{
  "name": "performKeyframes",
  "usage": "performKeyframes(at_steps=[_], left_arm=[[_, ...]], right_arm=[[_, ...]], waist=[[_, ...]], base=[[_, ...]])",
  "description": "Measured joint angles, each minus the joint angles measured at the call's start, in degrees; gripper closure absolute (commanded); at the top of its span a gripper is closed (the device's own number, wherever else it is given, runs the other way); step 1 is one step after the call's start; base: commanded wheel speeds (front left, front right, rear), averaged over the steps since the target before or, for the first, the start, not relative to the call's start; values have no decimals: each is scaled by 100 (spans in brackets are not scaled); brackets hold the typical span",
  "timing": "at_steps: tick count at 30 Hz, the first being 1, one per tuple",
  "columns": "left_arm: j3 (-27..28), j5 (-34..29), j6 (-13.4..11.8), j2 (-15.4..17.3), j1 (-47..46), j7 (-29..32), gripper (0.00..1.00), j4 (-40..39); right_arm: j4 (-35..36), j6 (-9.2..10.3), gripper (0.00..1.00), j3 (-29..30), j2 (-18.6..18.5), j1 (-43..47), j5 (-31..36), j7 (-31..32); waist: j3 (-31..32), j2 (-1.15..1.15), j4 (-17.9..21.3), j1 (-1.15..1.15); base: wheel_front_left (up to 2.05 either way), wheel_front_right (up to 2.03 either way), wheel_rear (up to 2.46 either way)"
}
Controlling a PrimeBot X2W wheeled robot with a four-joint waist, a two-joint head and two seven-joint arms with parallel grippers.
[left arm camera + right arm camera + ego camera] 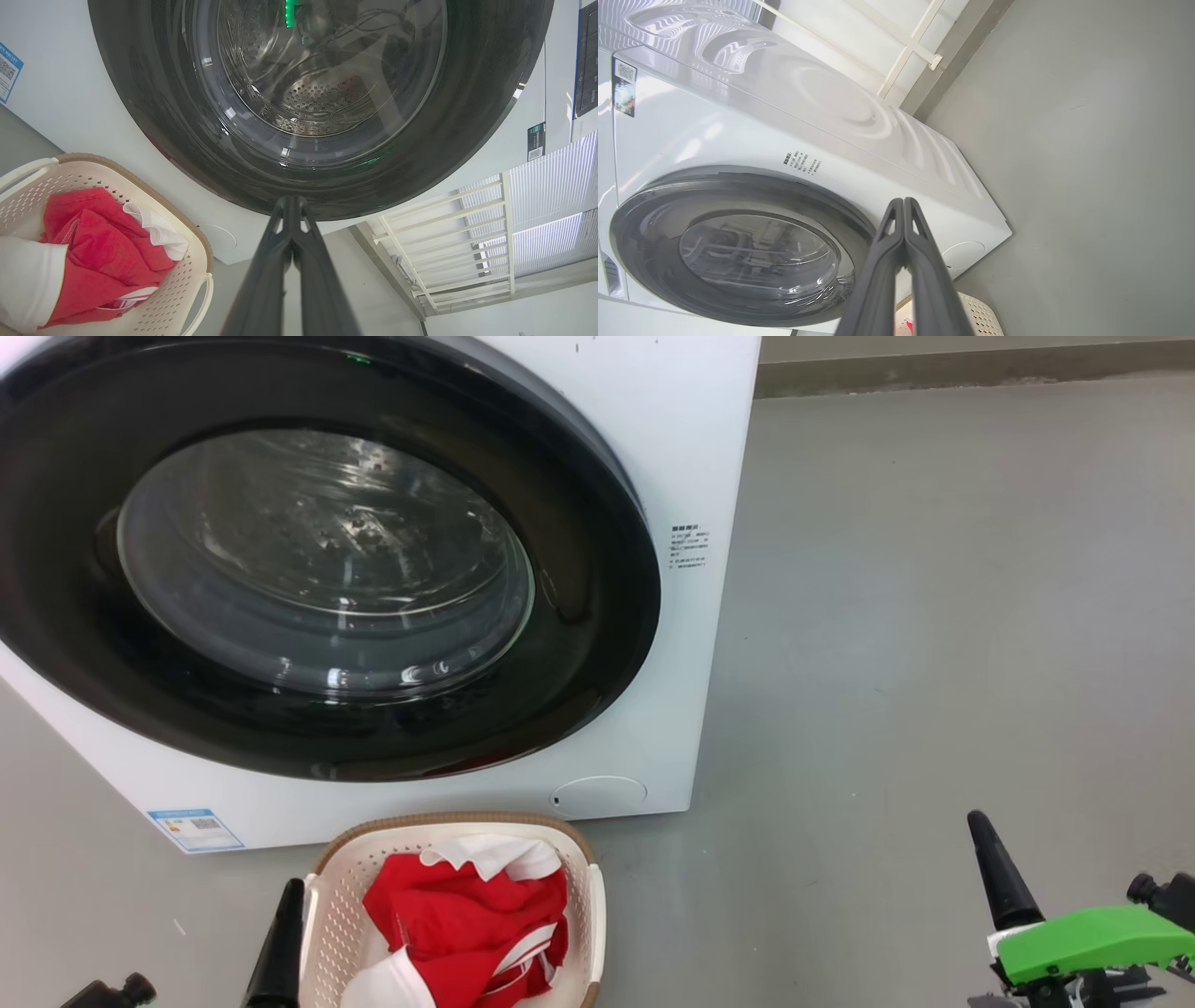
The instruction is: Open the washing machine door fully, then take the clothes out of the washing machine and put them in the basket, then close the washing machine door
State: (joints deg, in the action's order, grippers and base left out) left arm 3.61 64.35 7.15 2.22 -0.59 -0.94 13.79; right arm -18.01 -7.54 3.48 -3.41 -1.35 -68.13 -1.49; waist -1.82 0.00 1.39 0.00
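Observation:
The washing machine [672, 448] stands in front of me, its door [308, 560] shut flat against its white front, black rim glossy around the glass. Through the window the steel drum [322, 93] shows. On the floor before it sits the basket [350, 887] holding red and white clothes [467, 915]. My left gripper [291, 891] hangs just left of the basket, fingers [292, 205] pressed together, holding nothing. At the lower right my right gripper [978, 821] is low over the floor, fingers [903, 205] shut and empty.
Grey floor [934, 616] spreads to the right of the machine. A white railing [444, 242] and pale wall lie beyond it. A round cover [597, 795] and a blue sticker [196, 829] mark the machine's lower front.

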Motion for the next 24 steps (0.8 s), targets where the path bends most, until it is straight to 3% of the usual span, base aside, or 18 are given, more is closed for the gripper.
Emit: performKeyframes(at_steps=[24], left_arm=[[31, 1456, 0, 2, -191, 372, 100, 82]], right_arm=[[131, 1, 100, 166, 19, -132, -1213, 382]], waist=[[88, 0, -74, 0]], base=[[0, 0, 0]])
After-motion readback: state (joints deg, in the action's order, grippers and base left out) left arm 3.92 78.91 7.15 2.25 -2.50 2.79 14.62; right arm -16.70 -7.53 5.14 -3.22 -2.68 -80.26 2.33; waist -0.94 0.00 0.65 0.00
